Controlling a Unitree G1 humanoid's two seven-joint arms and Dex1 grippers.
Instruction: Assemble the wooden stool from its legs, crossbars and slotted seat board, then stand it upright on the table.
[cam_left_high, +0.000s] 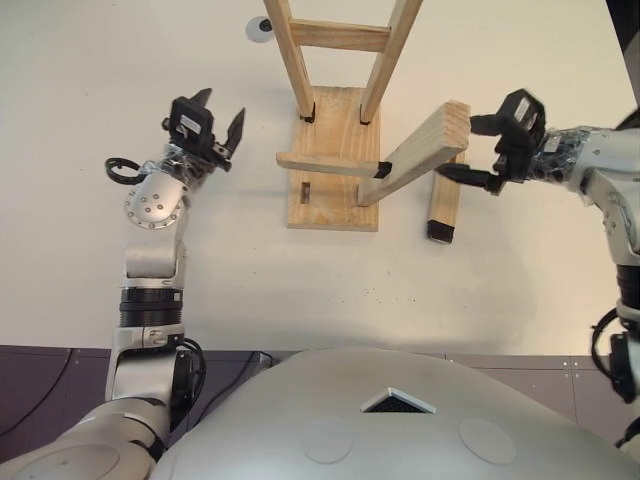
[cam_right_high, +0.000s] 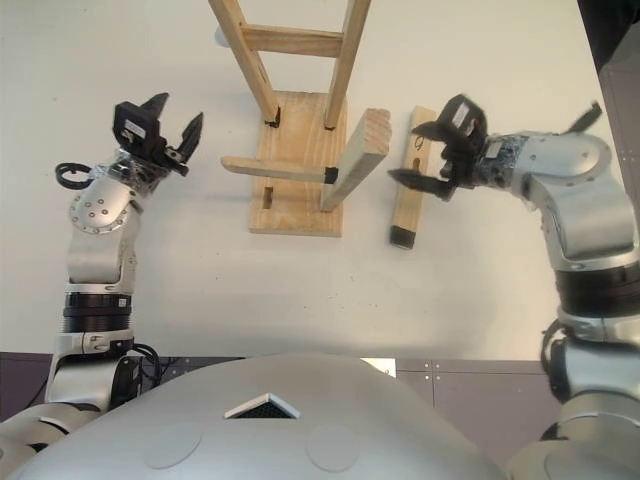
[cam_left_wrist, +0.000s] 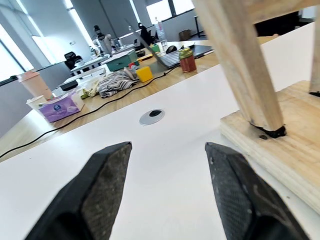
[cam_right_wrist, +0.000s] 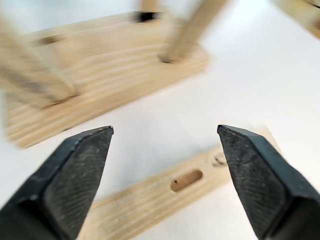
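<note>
Two hands, both open and empty: left hand nearer the tabletop's left edge, right hand above the loose slotted leg. The leaning leg with its crossbar is set in the seat board's slot. Pale, grainy, square-cut wood. Seat board lies flat mid-tabletop, upright leg frame at its far end.

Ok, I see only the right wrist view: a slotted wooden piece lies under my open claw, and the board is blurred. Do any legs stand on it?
Observer: Yes, two far legs stand upright in the seat board, joined by a crossbar.
Operator: And the near side?
Observer: A tilted leg is set in the board's near right part, with a second crossbar sticking out from it toward the left.
Operator: Where is the left claw?
Observer: The left claw is open, above the table left of the board, holding nothing.
</note>
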